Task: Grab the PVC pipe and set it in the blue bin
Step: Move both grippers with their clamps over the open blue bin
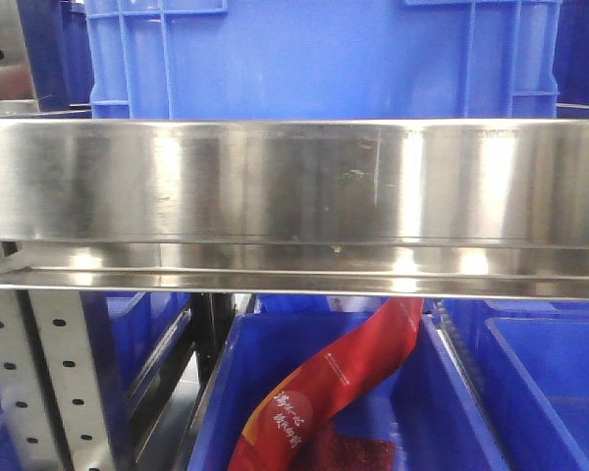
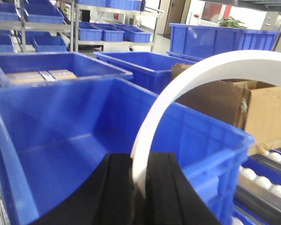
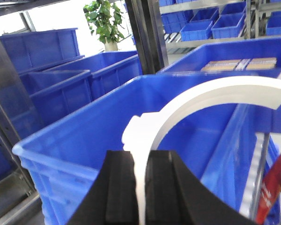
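The left hand (image 2: 139, 164) pinches a white curved PVC pipe (image 2: 192, 75) above the blue bin (image 2: 51, 140). The right hand (image 3: 140, 159) pinches a white curved part (image 3: 206, 96).

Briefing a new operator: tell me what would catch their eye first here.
The left gripper and the right gripper each clamp a white curved PVC piece above an open blue bin. In the front view, a steel shelf beam spans the frame, with a red packet below it.

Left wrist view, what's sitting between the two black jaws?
The white curved PVC pipe, pinched edge-on between them; the left wrist view shows it, blue bin behind.
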You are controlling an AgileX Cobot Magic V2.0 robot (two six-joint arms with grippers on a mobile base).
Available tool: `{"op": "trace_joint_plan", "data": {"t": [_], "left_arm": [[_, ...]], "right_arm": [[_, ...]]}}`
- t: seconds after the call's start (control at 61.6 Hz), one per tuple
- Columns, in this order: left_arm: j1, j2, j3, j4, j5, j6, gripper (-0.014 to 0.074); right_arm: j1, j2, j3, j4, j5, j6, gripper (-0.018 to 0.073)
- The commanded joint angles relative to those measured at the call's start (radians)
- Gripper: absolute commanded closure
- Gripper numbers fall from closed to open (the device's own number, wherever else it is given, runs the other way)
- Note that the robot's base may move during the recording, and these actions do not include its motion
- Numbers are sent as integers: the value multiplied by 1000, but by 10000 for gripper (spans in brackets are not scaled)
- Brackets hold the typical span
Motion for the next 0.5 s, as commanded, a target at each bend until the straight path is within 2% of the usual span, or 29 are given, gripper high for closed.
{"op": "trace_joint_plan", "data": {"t": [0.0, 0.114, 0.211, 0.487], "left_arm": [[-24, 24, -28, 2, -32, 7, 707], [-33, 57, -44, 53, -45, 7, 707], [-33, 89, -53, 95, -78, 7, 707], [-33, 117, -65, 109, -133, 7, 707]], "right_arm": [[-1, 17, -32, 34, -7, -27, 728], [8, 49, -42, 54, 5, -84, 728], [42, 80, -42, 65, -17, -93, 728], [157, 129, -42, 65, -147, -125, 728]]}}
